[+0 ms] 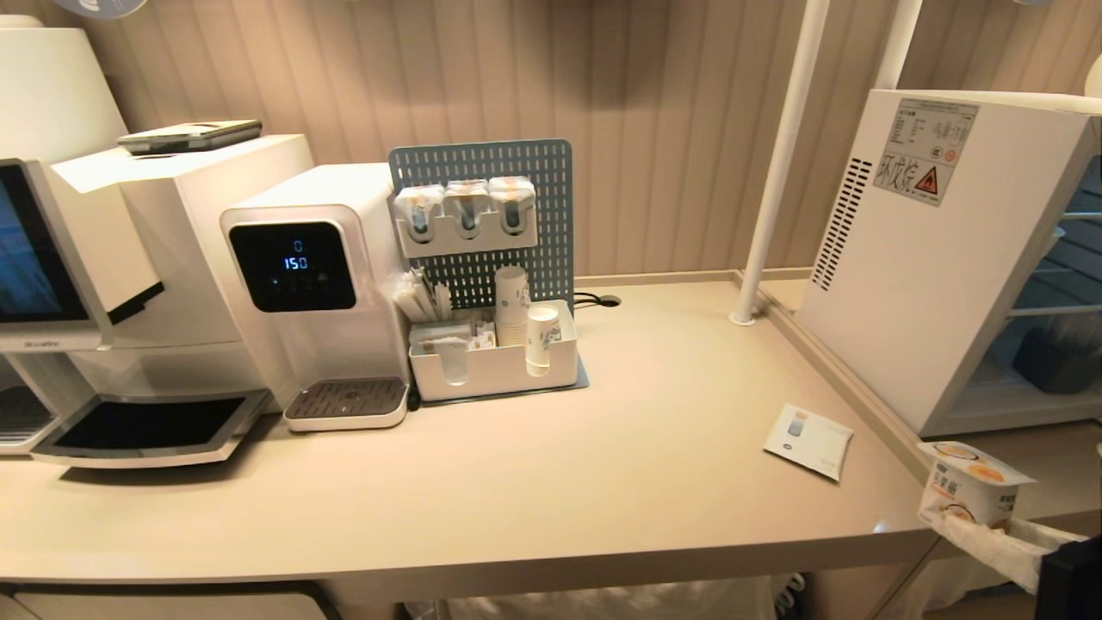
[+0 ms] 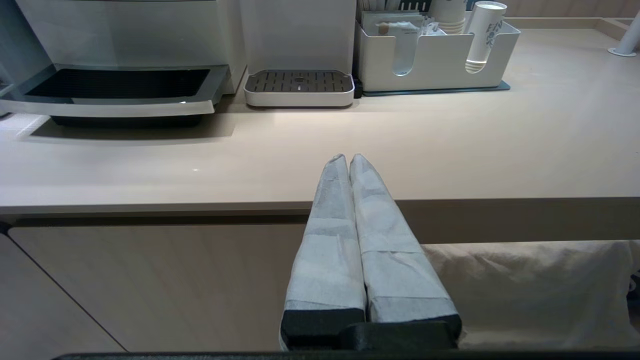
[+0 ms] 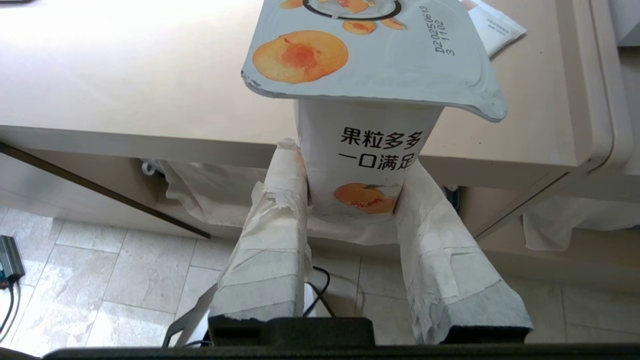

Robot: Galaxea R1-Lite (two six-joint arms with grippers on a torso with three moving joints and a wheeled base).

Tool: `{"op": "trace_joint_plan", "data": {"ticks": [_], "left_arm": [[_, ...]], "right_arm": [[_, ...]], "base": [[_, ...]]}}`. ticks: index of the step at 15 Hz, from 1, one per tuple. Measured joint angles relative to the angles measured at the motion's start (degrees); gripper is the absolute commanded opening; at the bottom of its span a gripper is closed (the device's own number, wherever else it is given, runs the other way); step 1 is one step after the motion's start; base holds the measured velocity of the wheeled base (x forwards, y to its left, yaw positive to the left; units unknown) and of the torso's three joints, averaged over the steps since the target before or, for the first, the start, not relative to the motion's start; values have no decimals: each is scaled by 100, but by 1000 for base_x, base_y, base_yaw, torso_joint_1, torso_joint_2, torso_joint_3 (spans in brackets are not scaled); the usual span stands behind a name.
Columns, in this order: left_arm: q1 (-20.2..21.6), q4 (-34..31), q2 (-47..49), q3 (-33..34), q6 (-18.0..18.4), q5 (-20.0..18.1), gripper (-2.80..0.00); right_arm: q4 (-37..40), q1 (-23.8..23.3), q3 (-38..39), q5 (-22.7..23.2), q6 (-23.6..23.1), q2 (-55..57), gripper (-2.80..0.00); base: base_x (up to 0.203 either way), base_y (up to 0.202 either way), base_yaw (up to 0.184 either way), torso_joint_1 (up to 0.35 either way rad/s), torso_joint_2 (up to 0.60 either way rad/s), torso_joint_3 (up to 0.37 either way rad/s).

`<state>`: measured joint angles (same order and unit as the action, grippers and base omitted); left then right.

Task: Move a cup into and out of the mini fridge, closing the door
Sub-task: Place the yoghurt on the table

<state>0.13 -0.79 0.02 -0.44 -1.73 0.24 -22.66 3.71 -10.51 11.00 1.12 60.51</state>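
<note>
Right tool: I have it clamped on the cup, 1 taped finger on each side of the lower body, under the wide foil lid. Gripping below the rim leaves the lid untouched and keeps the cup upright.

Cup position: in the head view the cup hangs in the air at the counter's right front corner, just off the edge, and close to the fridge. It rests on nothing; only the tool carries it.

Left tool: fingers pressed together, holding nothing, parked low in front of the counter edge. I judge it idle for now.

Fridge: it stands just beyond the right end of the counter, its white side wall with the vent slots and warning label turned toward me. At the far right of the head view I see wire shelves and a dark container inside. The door itself I cannot make out, so I can't say for certain whether I see the shelves through glass or an opening.

Stage: my reading is that the cup is being carried near the fridge; whether going in or coming out I cannot tell.

Risk: the cup is light and the lid overhangs, so it could catch on a shelf wire.

Clutter: a flat packet lies on the counter near the fridge, apart from the cup.
</note>
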Motion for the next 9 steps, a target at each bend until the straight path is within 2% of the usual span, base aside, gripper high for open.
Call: {"op": "trace_joint_plan", "data": {"ticks": [3, 5, 9], "left_arm": [[-2, 2, 0, 0, -6, 3, -280], [2, 0, 0, 0, -5, 3, -280], [2, 5, 0, 0, -4, 3, -280]], "right_arm": [[-712, 32, 7, -115, -28, 983, -280], [-1522, 101, 1, -439, -30, 1924, -280], [-3948, 589, -161, -1413, -25, 4450, -280]], "base": [[0, 0, 0, 0, 0, 0], [0, 0, 0, 0, 0, 0], [0, 0, 0, 0, 0, 0]]}}
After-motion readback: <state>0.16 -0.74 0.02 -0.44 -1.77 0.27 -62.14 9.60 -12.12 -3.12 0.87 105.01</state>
